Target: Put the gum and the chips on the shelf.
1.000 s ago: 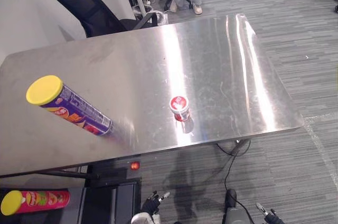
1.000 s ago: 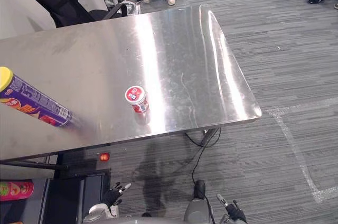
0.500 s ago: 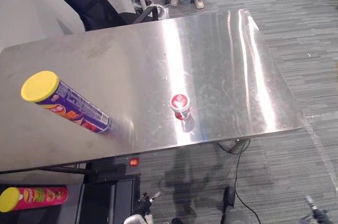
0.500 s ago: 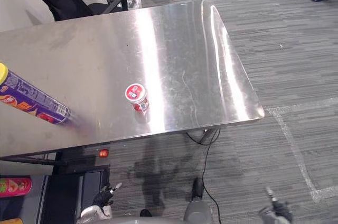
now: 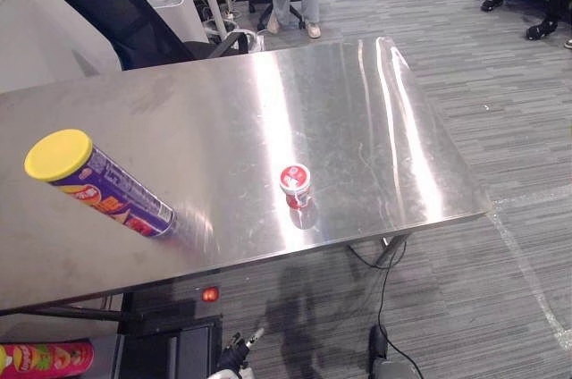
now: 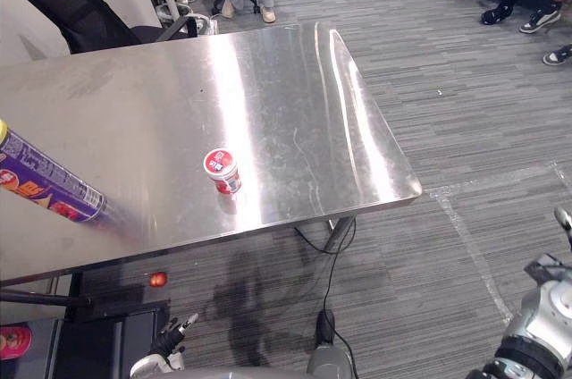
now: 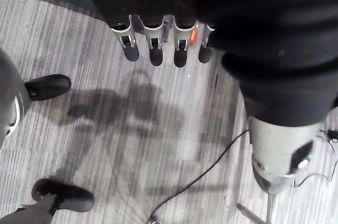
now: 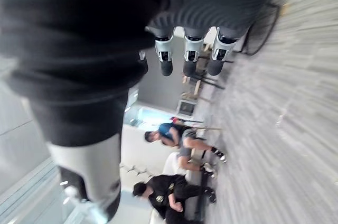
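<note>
The steel table (image 5: 223, 120) spreads out ahead. On its near left the purple chips can (image 5: 103, 196) stands on end, yellow lid up. The small red gum tub (image 5: 296, 185) sits upright by the near edge, centre. The left hand hangs below that edge and the right is raised above table height, fingers straight and empty. The left hand (image 7: 153, 44) looks nearer both items, and the right hand (image 8: 191, 55) is well off right.
</note>
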Controlling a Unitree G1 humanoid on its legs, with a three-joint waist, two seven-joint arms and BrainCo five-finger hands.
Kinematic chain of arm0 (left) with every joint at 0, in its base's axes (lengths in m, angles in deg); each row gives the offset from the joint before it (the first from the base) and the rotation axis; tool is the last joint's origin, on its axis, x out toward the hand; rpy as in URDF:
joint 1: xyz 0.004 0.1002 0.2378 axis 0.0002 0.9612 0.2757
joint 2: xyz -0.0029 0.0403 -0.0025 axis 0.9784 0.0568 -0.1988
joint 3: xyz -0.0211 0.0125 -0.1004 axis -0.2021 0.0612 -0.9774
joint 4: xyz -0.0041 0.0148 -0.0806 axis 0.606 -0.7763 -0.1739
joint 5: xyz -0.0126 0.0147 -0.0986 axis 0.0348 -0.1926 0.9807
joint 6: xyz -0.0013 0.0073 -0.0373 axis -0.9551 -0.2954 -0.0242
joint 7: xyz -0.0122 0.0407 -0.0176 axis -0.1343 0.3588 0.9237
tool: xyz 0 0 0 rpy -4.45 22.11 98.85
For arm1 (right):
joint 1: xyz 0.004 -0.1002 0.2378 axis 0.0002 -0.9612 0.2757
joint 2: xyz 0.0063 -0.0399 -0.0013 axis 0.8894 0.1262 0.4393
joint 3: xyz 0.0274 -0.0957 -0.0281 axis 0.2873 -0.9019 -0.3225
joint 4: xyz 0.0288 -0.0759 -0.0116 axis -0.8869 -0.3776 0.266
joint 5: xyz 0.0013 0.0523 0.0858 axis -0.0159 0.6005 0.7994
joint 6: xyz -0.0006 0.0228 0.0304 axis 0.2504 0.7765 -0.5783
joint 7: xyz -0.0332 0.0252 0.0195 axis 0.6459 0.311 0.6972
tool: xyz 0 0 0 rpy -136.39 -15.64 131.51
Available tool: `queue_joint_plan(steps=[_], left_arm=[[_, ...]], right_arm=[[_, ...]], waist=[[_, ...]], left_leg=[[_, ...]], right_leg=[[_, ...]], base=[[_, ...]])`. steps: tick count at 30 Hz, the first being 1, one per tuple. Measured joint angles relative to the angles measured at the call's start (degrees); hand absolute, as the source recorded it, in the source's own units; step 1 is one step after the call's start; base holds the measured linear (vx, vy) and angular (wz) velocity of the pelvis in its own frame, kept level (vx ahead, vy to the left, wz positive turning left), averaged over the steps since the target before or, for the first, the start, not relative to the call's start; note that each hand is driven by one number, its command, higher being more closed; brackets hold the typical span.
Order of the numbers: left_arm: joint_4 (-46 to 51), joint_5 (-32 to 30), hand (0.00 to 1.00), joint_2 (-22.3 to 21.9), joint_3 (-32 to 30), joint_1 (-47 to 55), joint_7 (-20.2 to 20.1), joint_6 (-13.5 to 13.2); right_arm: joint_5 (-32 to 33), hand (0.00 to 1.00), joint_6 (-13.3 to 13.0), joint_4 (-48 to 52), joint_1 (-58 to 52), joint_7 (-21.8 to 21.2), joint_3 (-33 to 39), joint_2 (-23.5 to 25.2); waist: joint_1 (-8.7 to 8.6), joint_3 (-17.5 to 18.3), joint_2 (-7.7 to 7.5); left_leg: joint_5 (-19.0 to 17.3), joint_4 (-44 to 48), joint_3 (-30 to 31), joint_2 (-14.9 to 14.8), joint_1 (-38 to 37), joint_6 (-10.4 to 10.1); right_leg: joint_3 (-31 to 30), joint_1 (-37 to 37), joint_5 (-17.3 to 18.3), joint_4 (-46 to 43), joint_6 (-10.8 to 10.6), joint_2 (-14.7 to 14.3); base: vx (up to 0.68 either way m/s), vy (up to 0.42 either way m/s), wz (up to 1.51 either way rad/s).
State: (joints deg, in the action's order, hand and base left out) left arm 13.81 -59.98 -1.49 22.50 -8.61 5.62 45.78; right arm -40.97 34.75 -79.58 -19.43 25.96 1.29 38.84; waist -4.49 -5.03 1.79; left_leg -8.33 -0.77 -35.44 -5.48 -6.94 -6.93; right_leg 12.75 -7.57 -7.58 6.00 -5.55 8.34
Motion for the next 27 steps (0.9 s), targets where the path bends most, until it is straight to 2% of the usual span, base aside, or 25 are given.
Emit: queue_joint_plan(steps=[4, 8, 11, 14, 20, 27], left_arm=[[0.7, -0.7, 0.00, 0.0, 0.1, 0.6, -0.2, 0.0], [0.7, -2.2, 0.00, -0.2, 1.1, 0.9, -1.2, 0.3], [0.7, -2.3, 0.00, -0.7, 2.1, 0.9, -1.5, 0.7], [0.7, -3.9, 0.00, -1.1, 2.4, 0.9, -1.5, 0.7], [0.8, -4.4, 0.00, -0.4, 4.0, 0.9, -1.6, 0.6], [0.8, -4.4, 0.00, 0.8, 4.4, 1.5, -2.0, 0.7]], right_arm=[[-2.7, 0.00, -0.4, 9.8, -1.0, -2.8, -3.9, 0.3], [-3.3, 0.00, -0.9, 21.7, -3.3, -8.5, -10.0, 1.1], [-3.1, 0.00, -3.1, 29.3, -4.9, -13.0, -16.9, 2.1], [-1.4, 0.00, -3.3, 31.0, -5.3, -16.8, -22.1, 2.4], [-0.1, 0.00, -3.3, 32.2, -5.2, -23.0, -34.5, 2.2], [0.7, 0.00, -3.3, 32.1, -2.8, -23.6, -42.4, 2.1]], waist=[[0.04, 0.0, 0.06], [0.13, 0.0, 0.06], [0.19, 0.0, 0.02], [0.60, 0.0, -0.11], [2.84, -0.2, -0.39], [3.15, -1.0, -1.65]], left_leg=[[0.0, 0.2, 0.2, 0.1, 0.5, 0.0], [0.0, 0.3, 0.3, 0.1, 0.9, 0.0], [0.0, 0.3, 0.8, 0.1, 0.9, 0.1], [0.0, 0.3, 2.3, 0.1, 0.9, 0.1], [0.0, 0.3, 3.4, -0.1, 1.0, 0.1], [0.0, 0.3, 6.6, -0.4, 2.0, 0.1]], right_leg=[[0.0, -0.4, -0.1, 0.0, -0.1, 0.4], [0.0, -0.8, -0.4, 0.0, 0.0, 0.4], [0.4, -0.7, -0.7, 0.0, 0.1, 0.6], [1.2, -0.1, -0.8, 0.0, 0.0, 0.8], [1.6, -0.1, -1.0, 0.0, 0.1, 0.7], [4.3, 0.6, -1.0, 0.1, 0.0, 1.0]], base=[[-0.04, -0.015, 0.01], [-0.04, -0.037, -0.01], [-0.04, -0.028, 0.06], [-0.06, -0.029, 0.15], [-0.07, -0.048, 0.03], [-0.07, -0.045, 0.19]])
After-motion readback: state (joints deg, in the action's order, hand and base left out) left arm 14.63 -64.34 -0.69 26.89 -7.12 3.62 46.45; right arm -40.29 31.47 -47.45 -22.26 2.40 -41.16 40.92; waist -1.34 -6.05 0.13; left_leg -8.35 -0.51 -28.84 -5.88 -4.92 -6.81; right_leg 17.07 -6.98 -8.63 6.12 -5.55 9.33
